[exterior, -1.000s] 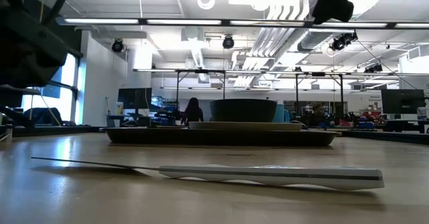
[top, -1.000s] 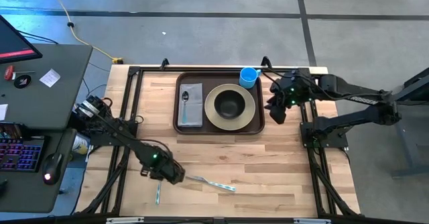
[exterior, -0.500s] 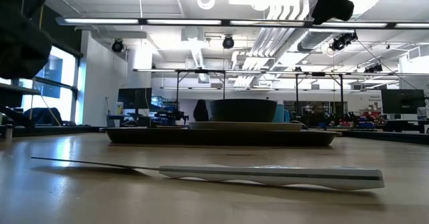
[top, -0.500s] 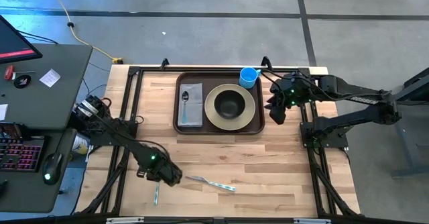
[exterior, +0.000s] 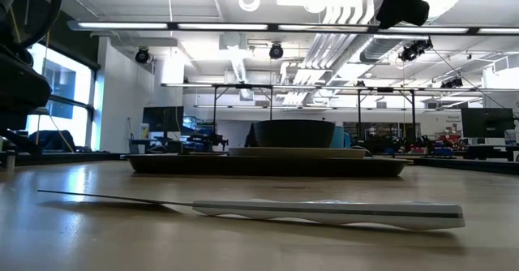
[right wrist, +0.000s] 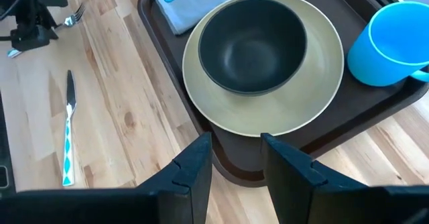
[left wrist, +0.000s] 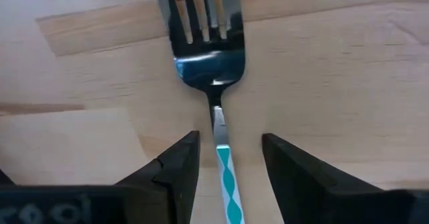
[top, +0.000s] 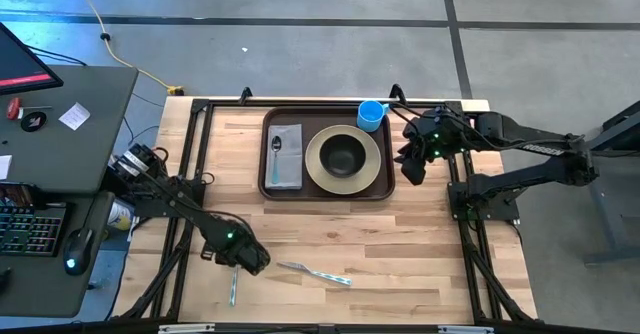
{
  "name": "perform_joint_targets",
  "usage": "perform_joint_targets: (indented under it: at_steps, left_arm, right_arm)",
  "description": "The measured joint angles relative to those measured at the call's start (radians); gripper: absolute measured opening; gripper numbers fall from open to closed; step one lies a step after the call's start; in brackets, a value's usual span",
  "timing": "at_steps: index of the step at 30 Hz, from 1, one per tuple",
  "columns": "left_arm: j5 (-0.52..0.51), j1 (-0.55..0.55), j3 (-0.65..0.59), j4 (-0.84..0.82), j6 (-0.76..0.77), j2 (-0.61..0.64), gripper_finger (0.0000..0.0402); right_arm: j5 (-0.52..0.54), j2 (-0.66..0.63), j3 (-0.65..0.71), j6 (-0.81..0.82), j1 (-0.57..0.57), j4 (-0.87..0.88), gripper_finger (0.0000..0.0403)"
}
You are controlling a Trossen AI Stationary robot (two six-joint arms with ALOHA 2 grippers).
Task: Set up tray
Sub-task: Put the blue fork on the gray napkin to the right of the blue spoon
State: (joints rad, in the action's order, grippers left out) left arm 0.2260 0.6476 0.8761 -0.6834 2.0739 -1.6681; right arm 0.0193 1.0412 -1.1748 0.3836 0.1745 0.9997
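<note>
Shifted slightly toward the desk's near-left corner, the left gripper (top: 238,266) is held released astride the fork (left wrist: 213,83); its handle runs between the fingers (left wrist: 175,170). The tray (top: 268,189) lies far beyond, nearer the right gripper (top: 412,166), whose fingers are parted, empty.

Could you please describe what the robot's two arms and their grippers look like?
Both arms are dark, slender, jointed links, each with a small green light near the wrist. The left gripper and right gripper each have two black, angular, wedge-shaped fingers. Pale lettering marks the left gripper's base, and black cables run along both arms.
</note>
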Motion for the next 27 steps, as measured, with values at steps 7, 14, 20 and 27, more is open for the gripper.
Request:
perform_joint_targets:
  at_steps: [7,14,20,27]
  left_arm:
    - [-0.015,0.000,-0.004,0.016,0.000,-0.013,0.0190]
    - [-0.038,0.000,-0.003,0.028,0.000,-0.015,0.0086]
    - [-0.068,0.001,-0.002,0.018,0.004,-0.015,0.0041]
    - [-0.097,0.001,0.026,-0.004,0.071,-0.019,0.0065]
  right_arm:
    - [0.004,0.000,0.000,-0.003,0.000,0.002,0.0119]
    - [0.042,0.000,0.000,-0.007,0.000,0.002,0.0119]
    - [0.042,0.000,0.000,-0.010,0.000,0.002,0.0119]
    - [0.042,0.000,0.000,-0.026,0.000,0.002,0.0119]
